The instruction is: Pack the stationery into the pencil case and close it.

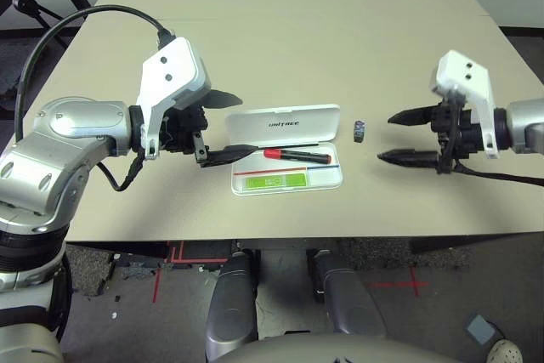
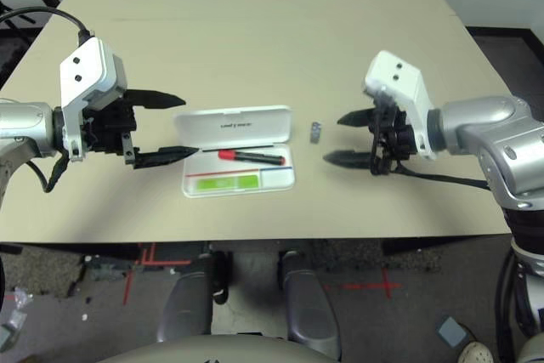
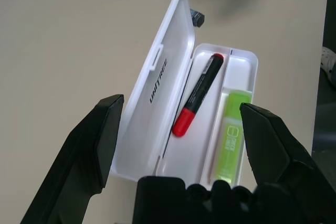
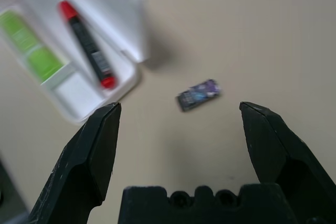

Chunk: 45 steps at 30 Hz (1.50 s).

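While the pencil case (image 1: 286, 150) lies open with the marker (image 1: 297, 155) and highlighter (image 1: 279, 181) inside, the eraser (image 1: 359, 130) sits just beside its right end, lengthwise away from the robot. Nearer it, the right gripper (image 1: 398, 136) hovers empty, fingers spread; the left gripper (image 1: 223, 127) likewise.

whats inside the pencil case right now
The open pencil case holds the red-and-black marker and the green highlighter. The eraser lies outside, on the table. Nothing in the tray looks covered.
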Motion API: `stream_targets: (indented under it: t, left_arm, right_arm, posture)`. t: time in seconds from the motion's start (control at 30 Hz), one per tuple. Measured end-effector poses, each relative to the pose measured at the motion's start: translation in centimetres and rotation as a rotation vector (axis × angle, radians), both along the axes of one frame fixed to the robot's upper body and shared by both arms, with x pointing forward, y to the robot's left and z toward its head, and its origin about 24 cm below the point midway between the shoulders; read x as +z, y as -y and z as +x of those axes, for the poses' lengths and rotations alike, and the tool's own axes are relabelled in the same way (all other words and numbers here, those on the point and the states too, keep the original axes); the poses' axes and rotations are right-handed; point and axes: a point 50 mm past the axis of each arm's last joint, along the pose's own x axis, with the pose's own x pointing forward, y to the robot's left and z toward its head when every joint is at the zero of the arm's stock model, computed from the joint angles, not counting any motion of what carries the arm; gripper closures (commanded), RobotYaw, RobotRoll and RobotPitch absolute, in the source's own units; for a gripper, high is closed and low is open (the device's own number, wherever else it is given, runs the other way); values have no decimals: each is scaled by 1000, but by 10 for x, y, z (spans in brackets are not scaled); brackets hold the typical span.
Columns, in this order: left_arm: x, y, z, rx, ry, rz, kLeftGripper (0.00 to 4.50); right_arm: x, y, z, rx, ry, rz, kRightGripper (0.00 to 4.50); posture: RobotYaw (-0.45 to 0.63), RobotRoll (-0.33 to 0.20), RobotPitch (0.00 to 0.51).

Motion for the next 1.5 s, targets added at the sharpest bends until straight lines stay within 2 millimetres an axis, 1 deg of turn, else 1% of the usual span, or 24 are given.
stream_targets:
  t: [0.13,0.23,0.3,0.37,0.5,0.67,0.77,0.9,1.27,1.3,1.33,1.37,1.5]
  left_arm:
    - [-2,1,4,9,-2,-21,32]
    - [-2,0,5,16,3,-23,32]
    - [-2,0,5,19,5,-23,32]
    - [-4,1,5,21,5,-19,32]
    - [-7,3,6,24,0,-12,32]
    - [-8,5,6,32,4,-10,32]
    - [-9,5,6,40,8,-7,32]
    - [-9,4,6,44,10,-3,32]
    - [-15,8,7,31,-10,12,32]
    - [-16,8,7,30,-12,12,0]
    - [-16,8,7,29,-13,12,0]
    - [-16,8,7,29,-14,12,0]
    - [-16,8,7,29,-13,12,0]
  right_arm:
    - [1,-4,15,-170,14,49,0]
    - [1,-4,19,-252,-2,50,0]
    - [-3,-4,21,-302,-23,50,0]
    - [-9,-8,24,-341,-45,58,0]
    - [-23,-22,27,-379,-88,77,0]
    - [-40,-34,27,-409,-137,85,0]
    - [-48,-43,28,-430,-149,91,0]
    - [-64,-52,26,-450,-185,84,0]
    - [-72,-57,33,-488,-132,73,0]
    - [-73,-57,34,-489,-132,72,382]
    - [-74,-56,34,-491,-131,70,629]
    - [-74,-54,34,-494,-128,65,977]
    - [-74,-49,33,-481,-125,41,2476]
  posture:
    - [-71,0,186]
    - [-70,0,183]
    - [-58,0,188]
    - [-58,0,188]
    - [-40,0,189]
    - [-19,0,190]
    - [-16,0,189]
    - [-17,0,187]
    - [-22,0,183]
    - [-22,0,183]
    - [-22,0,183]
    - [-22,0,183]
    - [-20,0,180]
